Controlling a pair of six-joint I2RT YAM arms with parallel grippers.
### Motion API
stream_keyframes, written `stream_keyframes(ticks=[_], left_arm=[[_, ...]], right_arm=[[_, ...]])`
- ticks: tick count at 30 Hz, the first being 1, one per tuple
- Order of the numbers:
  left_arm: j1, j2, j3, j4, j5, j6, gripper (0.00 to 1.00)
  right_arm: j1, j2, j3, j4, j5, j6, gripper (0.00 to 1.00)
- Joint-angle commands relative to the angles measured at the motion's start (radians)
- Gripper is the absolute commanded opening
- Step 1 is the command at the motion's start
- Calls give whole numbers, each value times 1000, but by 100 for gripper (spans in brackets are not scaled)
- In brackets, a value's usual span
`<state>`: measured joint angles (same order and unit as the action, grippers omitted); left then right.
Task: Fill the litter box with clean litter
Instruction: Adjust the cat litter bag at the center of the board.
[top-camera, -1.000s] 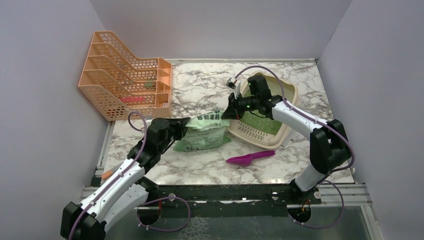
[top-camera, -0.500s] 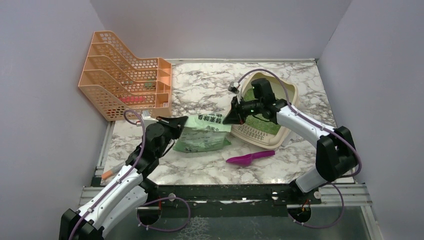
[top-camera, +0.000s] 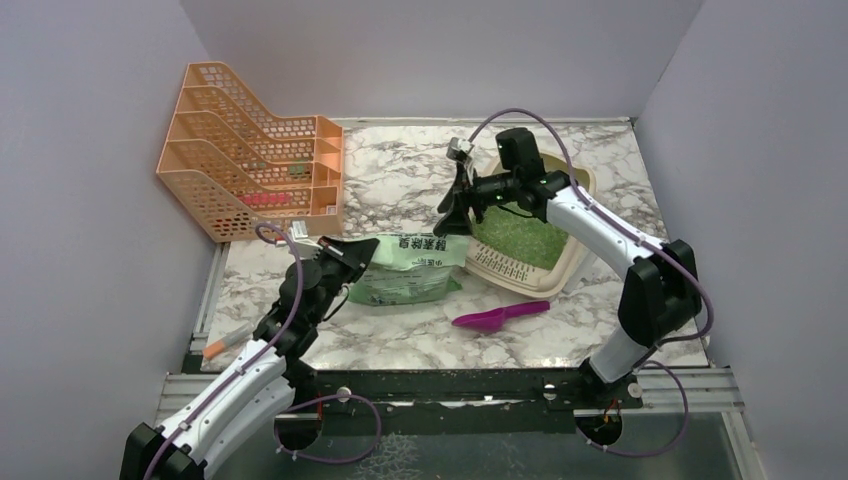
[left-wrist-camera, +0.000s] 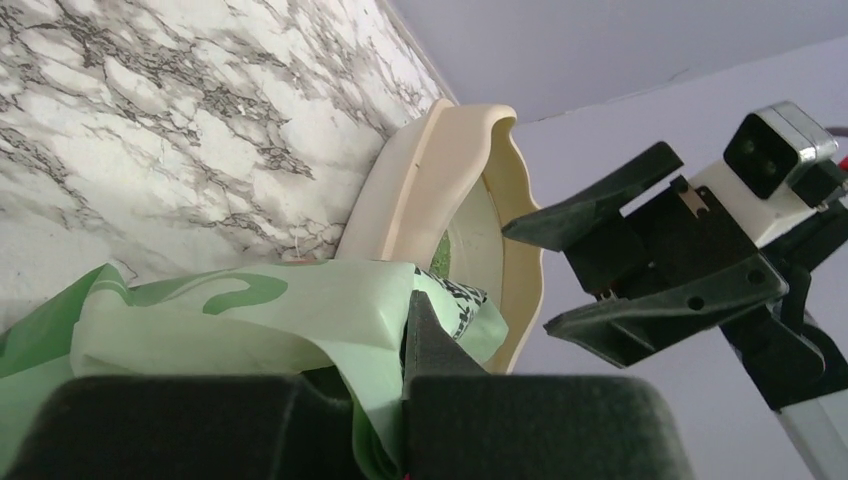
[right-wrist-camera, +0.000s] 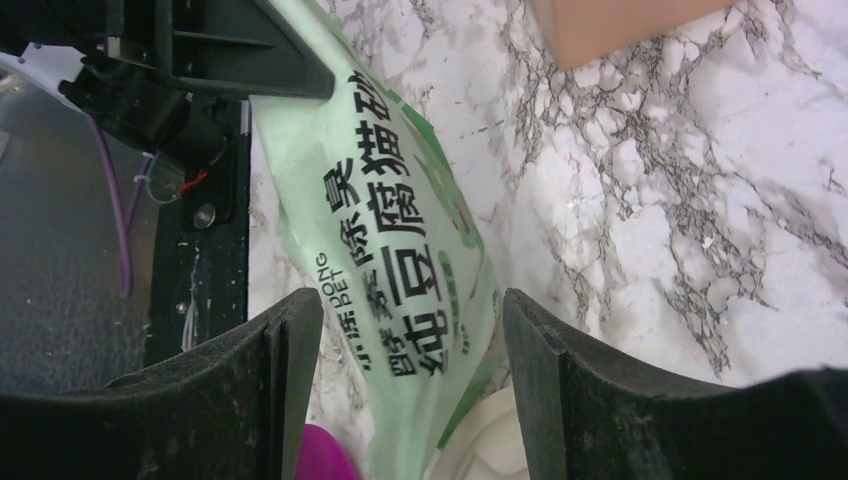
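Note:
The beige litter box (top-camera: 573, 250) sits at the table's right, with green clean litter (top-camera: 515, 238) spread inside it. The soft green printed bag (top-camera: 412, 268) lies on the marble just left of the box, its right end against the rim. My left gripper (top-camera: 360, 252) is shut on the bag's left edge; in the left wrist view the film (left-wrist-camera: 250, 310) is pinched between the pads. My right gripper (top-camera: 447, 218) hangs open above the bag's right end with nothing between its fingers. In the right wrist view the bag (right-wrist-camera: 400, 230) lies below the spread fingers (right-wrist-camera: 290, 350).
A magenta scoop (top-camera: 495, 318) lies in front of the litter box and bag. An orange mesh file rack (top-camera: 250, 150) stands at the back left. Grey walls close in the table on the left, back and right.
My right gripper opened, let go of the bag's right end and lifted up and left. My left gripper closed on the bag's left edge. The bag settled flatter.

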<state>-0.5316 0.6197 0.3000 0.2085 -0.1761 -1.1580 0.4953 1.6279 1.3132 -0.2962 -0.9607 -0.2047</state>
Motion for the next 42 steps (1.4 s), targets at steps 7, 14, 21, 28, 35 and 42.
stream_keyframes(ticks=[7, 14, 21, 28, 35, 42], left_arm=[[2, -4, -3, 145, -3, 99, 0], [2, -42, -45, 165, -20, 146, 0], [4, -135, 93, -245, -89, 402, 71], [3, -184, 480, -777, -64, 727, 99], [4, 270, 850, -972, 370, 1054, 98], [5, 392, 944, -985, 517, 1488, 99]], right_arm=[[85, 199, 169, -282, -110, -242, 71], [100, 217, 145, -218, -35, -224, 29], [99, 184, 114, -149, 19, -213, 1], [99, 151, 77, -126, 6, -256, 1], [99, 92, 10, -46, -27, -274, 1], [99, -11, -127, 97, -89, -295, 1]])
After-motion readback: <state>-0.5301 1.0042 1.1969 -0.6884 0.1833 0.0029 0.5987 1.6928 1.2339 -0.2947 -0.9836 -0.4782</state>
